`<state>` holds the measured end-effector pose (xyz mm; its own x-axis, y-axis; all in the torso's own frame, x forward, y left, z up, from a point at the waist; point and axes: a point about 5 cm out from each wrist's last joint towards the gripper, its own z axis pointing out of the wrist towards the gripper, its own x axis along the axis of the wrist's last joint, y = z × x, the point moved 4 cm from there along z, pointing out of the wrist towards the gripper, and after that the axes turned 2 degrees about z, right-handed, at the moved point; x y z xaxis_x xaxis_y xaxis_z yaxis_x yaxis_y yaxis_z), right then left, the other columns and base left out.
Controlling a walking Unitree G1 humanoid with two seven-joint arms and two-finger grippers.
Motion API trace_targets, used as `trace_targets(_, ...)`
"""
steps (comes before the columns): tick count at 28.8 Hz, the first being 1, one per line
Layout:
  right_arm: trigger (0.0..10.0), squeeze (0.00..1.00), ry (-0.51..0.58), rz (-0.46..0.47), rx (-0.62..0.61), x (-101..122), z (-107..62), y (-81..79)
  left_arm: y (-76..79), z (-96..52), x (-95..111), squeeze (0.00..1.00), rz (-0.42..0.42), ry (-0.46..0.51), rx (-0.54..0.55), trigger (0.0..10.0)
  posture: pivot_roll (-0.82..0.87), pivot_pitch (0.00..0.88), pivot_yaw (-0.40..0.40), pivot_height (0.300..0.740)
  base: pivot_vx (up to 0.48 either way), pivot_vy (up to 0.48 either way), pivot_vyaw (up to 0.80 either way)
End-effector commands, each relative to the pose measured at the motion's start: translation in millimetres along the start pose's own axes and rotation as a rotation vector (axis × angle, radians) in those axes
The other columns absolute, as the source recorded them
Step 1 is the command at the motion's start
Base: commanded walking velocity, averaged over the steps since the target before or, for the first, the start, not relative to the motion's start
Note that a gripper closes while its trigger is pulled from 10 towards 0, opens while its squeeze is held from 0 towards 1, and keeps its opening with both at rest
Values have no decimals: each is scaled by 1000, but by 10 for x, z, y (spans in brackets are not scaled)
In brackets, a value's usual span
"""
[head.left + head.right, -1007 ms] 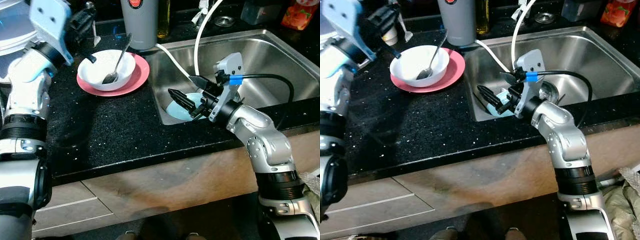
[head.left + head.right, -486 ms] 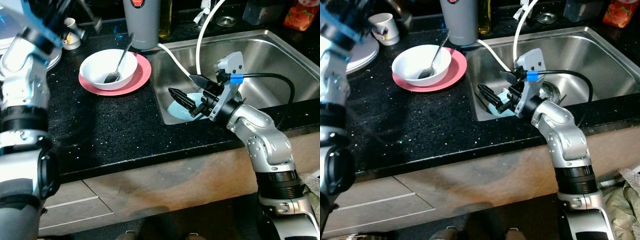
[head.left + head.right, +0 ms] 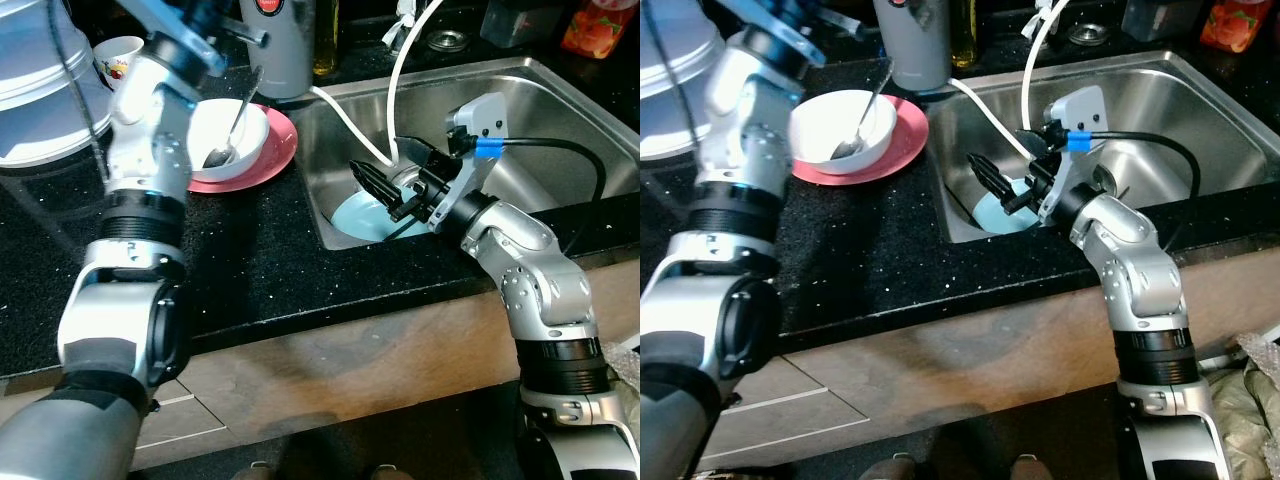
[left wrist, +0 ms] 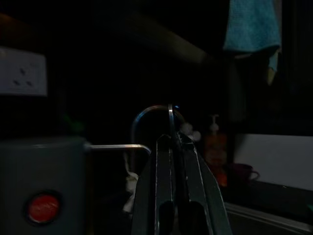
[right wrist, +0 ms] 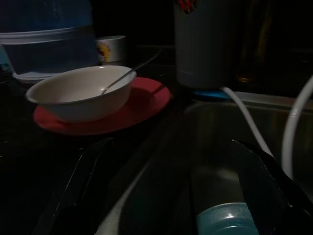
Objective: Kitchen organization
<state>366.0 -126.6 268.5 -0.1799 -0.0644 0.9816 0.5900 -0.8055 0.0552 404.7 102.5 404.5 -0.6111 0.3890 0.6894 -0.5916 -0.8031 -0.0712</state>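
**In the sink, a blue plate under the right hand**

In the sink (image 3: 560, 110), a light blue plate (image 3: 352, 213) lies at the near left corner. The right hand (image 3: 392, 192) hangs just above it with its black fingers spread apart, holding nothing. On the black tabletop (image 3: 250, 250) beside the sink, a white bowl (image 3: 235, 140) with a spoon (image 3: 228, 125) sits on a red plate (image 3: 275, 150). A grey can (image 3: 280, 45) stands behind them. The left hand (image 4: 175, 147) is raised up high, with its fingers pressed together.

Spoon (image 3: 232, 122) in bowl (image 3: 230, 140) on plate (image 3: 268, 152), left of sink (image 3: 560, 90); dish (image 3: 360, 213) inside.
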Motion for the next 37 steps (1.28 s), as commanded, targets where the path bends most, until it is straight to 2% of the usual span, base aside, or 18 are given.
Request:
trace_targets(1,10000,0,-1,-5,-21,-16,-24,34,135,55,-146,0,1,-53,-43,0,30,152,69,740,0,0,0)
trace_targets(2,10000,0,-1,-5,-21,-16,-24,34,135,55,-146,0,1,-53,-43,0,30,152,69,740,0,0,0)
trace_targets(6,10000,0,-10,-10,-28,-29,-39,34,357,71,-454,0,-11,-142,-80,0,30,156,75,740,0,0,0)
trace_targets(11,10000,0,-26,-19,-49,-53,-79,46,659,-4,-869,0,-20,-292,-149,0,24,168,99,740,0,0,0)
trace_targets(14,10000,0,-36,-21,-60,-68,-98,59,722,-38,-959,0,-1,-329,-170,0,23,171,107,740,0,0,0)
trace_targets(16,10000,0,-66,-30,-81,-114,-129,95,790,-105,-1090,0,30,-387,-196,0,23,173,115,740,0,0,0)
trace_targets(17,10000,0,-66,-30,-81,-114,-129,95,790,-105,-1090,0,30,-387,-196,0,23,173,115,740,0,0,0)
trace_targets(20,10000,0,-112,-42,-120,-188,-176,158,863,-225,-1250,0,105,-461,-251,0,21,173,124,740,0,0,0)
trace_targets(26,10000,0,-148,-58,-149,-243,-218,216,861,-330,-1376,0,160,-538,-280,0,20,172,126,740,0,0,0)
trace_targets(30,10000,0,-150,-58,-148,-249,-216,219,913,-525,-1574,0,221,-664,-361,0,21,165,121,740,0,0,0)
trace_targets(37,10000,0,-147,-60,-141,-232,-184,206,914,-651,-1690,0,239,-733,-374,0,16,159,116,740,0,0,0)
